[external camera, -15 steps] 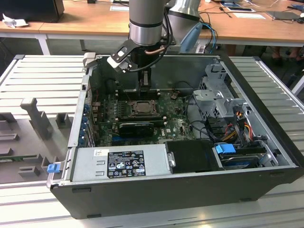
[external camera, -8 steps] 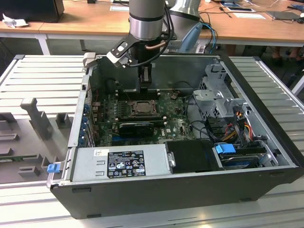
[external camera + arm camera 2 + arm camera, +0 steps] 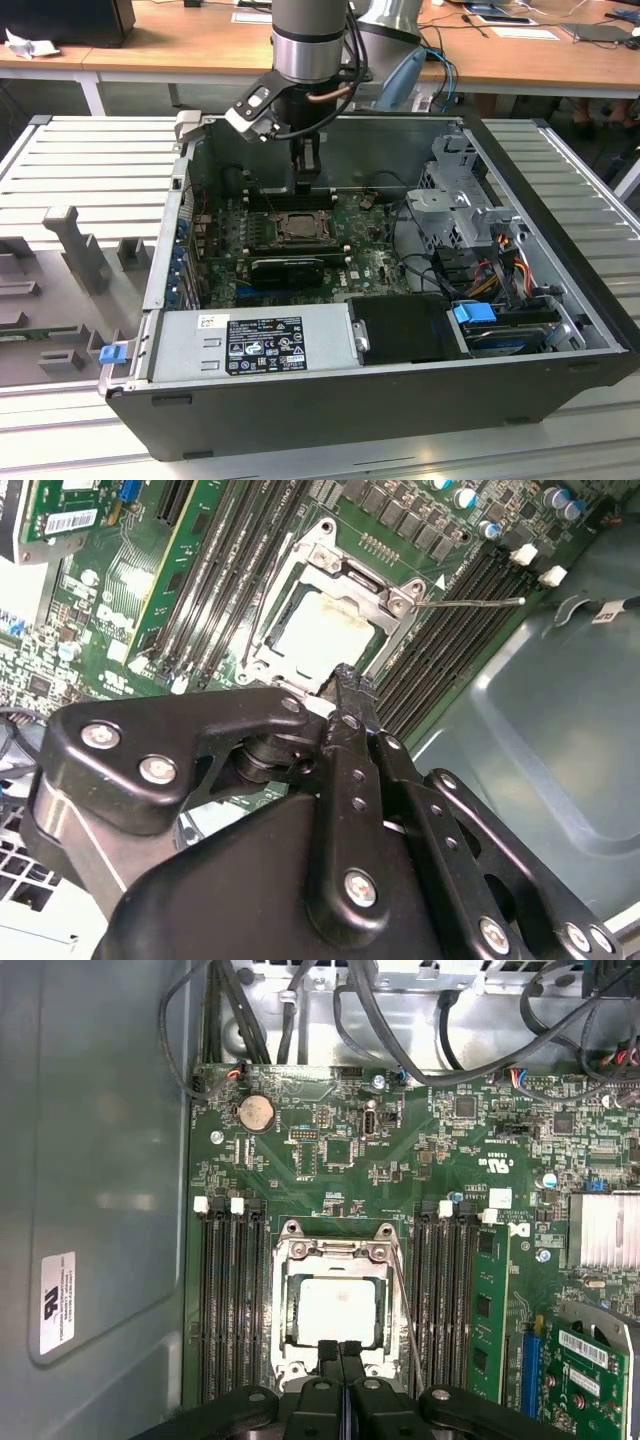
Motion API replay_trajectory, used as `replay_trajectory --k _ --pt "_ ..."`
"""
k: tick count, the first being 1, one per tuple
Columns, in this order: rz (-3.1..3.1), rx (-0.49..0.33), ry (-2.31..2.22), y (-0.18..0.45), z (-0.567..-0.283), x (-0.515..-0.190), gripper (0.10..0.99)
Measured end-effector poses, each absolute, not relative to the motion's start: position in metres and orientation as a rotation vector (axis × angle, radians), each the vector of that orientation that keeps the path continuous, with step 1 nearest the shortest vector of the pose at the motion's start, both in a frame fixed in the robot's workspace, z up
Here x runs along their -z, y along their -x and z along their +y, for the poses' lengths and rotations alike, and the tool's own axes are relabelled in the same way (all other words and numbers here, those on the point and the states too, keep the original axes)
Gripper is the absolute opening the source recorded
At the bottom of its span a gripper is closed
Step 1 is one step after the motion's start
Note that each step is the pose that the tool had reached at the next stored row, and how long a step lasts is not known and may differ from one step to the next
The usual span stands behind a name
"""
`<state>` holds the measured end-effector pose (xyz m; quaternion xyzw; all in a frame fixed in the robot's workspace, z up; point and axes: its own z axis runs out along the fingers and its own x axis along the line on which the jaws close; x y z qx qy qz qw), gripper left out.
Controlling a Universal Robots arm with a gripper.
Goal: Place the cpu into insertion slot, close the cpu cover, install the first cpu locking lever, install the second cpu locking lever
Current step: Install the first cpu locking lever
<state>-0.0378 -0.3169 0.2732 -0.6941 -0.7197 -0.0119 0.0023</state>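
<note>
The cpu lies flat in the insertion slot on the green motherboard, its pale face showing through the window of the cpu cover. The cover lies down over the chip. In the second wrist view the cpu sits just beyond my fingertips. My gripper is shut with its tips pressed together and nothing between them, hovering at the socket's edge. A thin wire locking lever runs along one side of the socket; the lever sticks out over the memory slots.
Black memory slots flank the socket on both sides. A green card and a finned heat sink stand close by. Cables hang over the board's far end. The grey case wall, the power supply and the drive cage enclose the space.
</note>
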Motion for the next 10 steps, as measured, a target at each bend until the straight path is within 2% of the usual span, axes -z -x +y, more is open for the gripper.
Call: replay_trajectory --k 10 --pt "-2.36 0.037 2.065 0.0377 -0.3169 -0.2732 0.106"
